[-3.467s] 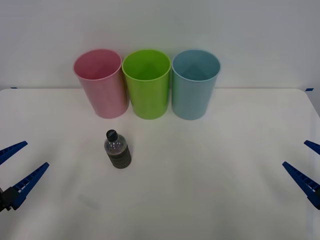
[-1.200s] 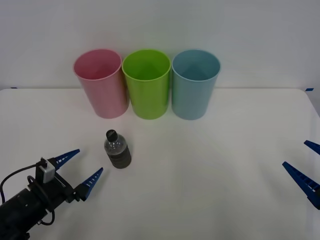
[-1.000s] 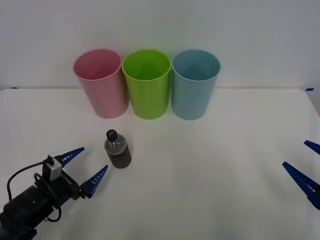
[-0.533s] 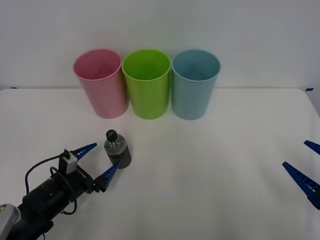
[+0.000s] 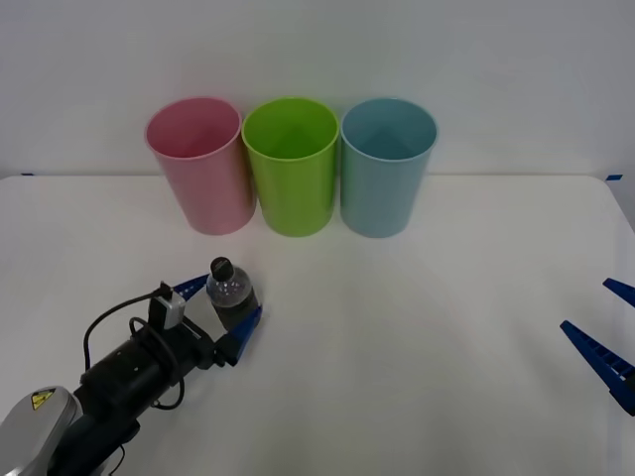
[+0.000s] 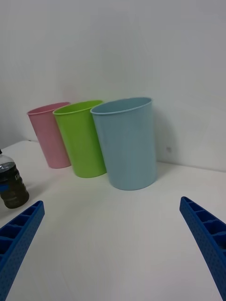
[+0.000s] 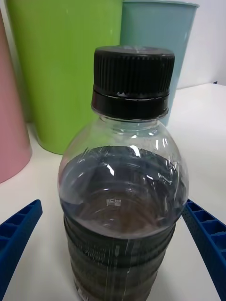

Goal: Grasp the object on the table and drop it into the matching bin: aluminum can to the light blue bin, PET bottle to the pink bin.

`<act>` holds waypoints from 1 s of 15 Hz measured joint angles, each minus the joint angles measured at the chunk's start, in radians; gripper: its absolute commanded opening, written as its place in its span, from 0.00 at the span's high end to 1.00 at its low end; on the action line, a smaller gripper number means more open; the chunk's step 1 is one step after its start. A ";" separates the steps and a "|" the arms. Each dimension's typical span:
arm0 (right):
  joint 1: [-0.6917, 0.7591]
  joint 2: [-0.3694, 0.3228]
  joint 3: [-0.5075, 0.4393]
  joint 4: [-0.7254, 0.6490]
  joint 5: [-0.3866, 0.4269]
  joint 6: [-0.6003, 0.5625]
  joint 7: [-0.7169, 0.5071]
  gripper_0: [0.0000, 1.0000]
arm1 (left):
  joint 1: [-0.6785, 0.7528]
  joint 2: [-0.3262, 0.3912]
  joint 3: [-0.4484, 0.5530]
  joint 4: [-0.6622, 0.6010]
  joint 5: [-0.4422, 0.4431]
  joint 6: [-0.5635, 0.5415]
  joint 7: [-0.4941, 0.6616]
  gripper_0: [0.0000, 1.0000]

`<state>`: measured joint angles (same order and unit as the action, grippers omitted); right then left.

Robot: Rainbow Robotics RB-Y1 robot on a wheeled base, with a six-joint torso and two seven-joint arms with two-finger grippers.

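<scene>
Three bins beyond spread jaws

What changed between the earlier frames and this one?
The left gripper advanced from the table's left edge to the PET bottle, its open fingers now either side of it, not yet closed. The bottle, the bins and the right gripper stayed put.

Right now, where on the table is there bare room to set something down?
The widest bare stretch of the table runs from the PET bottle across to the right gripper, below the light blue bin. It is crowded where the left gripper brackets the bottle, and along the bin row from the pink bin.
</scene>
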<state>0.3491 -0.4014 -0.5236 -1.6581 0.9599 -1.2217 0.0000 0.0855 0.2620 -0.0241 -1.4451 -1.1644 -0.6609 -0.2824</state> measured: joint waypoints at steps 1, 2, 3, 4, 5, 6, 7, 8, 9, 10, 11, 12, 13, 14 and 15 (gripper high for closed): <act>0.000 0.000 0.000 0.000 0.000 0.000 0.000 0.00 | -0.010 -0.010 0.003 0.009 -0.016 0.001 0.000 0.00; 0.000 0.000 0.000 0.000 0.000 0.000 0.000 0.00 | -0.018 -0.018 0.006 0.020 -0.023 0.001 -0.001 0.00; 0.000 0.000 0.000 0.000 0.000 0.000 0.000 0.00 | -0.025 -0.024 0.007 0.031 -0.025 0.001 -0.004 0.00; 0.000 0.000 0.000 0.000 0.000 0.000 0.000 0.00 | -0.029 -0.027 0.006 0.036 -0.026 0.000 -0.006 0.00; 0.000 0.000 0.000 0.000 0.000 0.000 0.000 0.00 | -0.030 -0.027 0.004 0.037 -0.026 0.000 -0.007 0.00; 0.000 0.000 0.000 0.000 0.000 0.000 0.000 0.00 | -0.030 -0.027 0.004 0.037 -0.026 0.000 -0.007 0.00; 0.000 0.000 0.000 0.000 0.000 0.000 0.000 0.00 | -0.030 -0.027 0.004 0.037 -0.026 0.001 -0.007 0.00; 0.000 0.000 0.000 0.000 0.000 0.000 0.000 0.00 | -0.030 -0.027 0.004 0.037 -0.026 0.001 -0.007 0.00; 0.000 0.000 0.000 0.000 0.000 0.000 0.000 0.00 | -0.030 -0.027 0.004 0.037 -0.026 0.000 -0.007 0.02; 0.000 0.000 0.000 0.000 0.000 0.000 0.000 0.00 | -0.030 -0.027 0.005 0.038 -0.026 0.000 -0.006 0.42; 0.000 0.000 0.000 0.000 0.000 0.000 0.000 0.00 | -0.030 -0.027 0.005 0.037 -0.026 0.001 -0.006 0.84; 0.000 0.000 0.000 0.000 0.000 0.000 0.000 0.00 | -0.030 -0.027 0.005 0.037 -0.025 0.001 -0.004 1.00; 0.000 0.000 0.000 0.000 0.000 0.000 0.000 0.00 | -0.030 -0.027 0.005 0.038 -0.025 0.000 -0.001 1.00; 0.000 0.000 0.000 0.000 0.000 0.000 0.000 0.00 | -0.030 -0.027 0.005 0.038 -0.025 0.000 -0.001 1.00; 0.000 0.000 0.000 0.000 0.000 0.000 0.000 0.00 | -0.030 -0.027 0.006 0.038 -0.025 0.000 -0.001 1.00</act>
<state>0.3491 -0.4014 -0.5236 -1.6581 0.9599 -1.2217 0.0000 0.0552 0.2346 -0.0186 -1.4071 -1.1893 -0.6607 -0.2832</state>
